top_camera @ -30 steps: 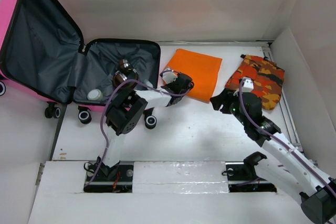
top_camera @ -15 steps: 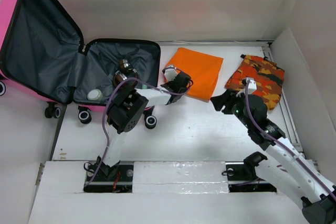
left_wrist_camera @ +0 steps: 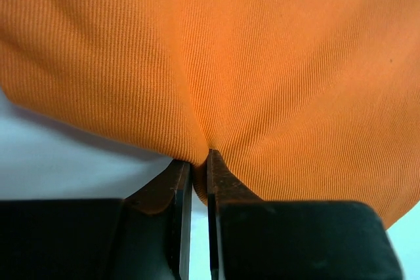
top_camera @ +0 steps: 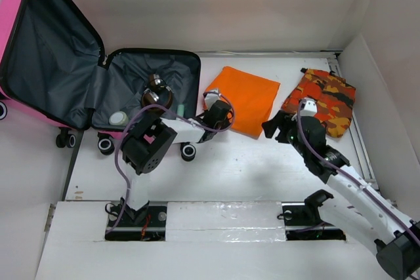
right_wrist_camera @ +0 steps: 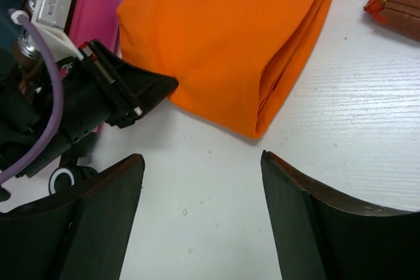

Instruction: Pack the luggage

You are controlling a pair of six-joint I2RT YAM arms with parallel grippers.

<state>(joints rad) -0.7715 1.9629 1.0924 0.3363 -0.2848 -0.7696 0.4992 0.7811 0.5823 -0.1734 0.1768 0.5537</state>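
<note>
Left wrist view: left gripper (left_wrist_camera: 199,170) is pinching the near edge of the orange cloth (left_wrist_camera: 236,50), jaws closed on a thin ridge of fabric that is puckering up between them.

Top view: luggage (top_camera: 56,50) is lying open at far left of the table (top_camera: 249,168), lid leaning up and back, grey lining showing, wheels facing the near side. A dark round item (top_camera: 156,91) and a small white-capped jar (top_camera: 119,118) are sitting in the base half. The cloth is lying just right of the case; a camo pouch (top_camera: 321,100) is lying far right, apart from it.

Right gripper (right_wrist_camera: 200,162) is hovering over bare table by the cloth's near corner, jaws wide apart, holding nothing.

Handling, as judged:
- Luggage: stiff shell, likely light, on wheels, so a shove may roll it. Its rim looks the safest hold.
- Cloth: soft, light, folded in layers. A one-edge pinch is likely catching only the top layer, so it may unfold or drag. A second grip at the folded right edge should be helping.
</note>
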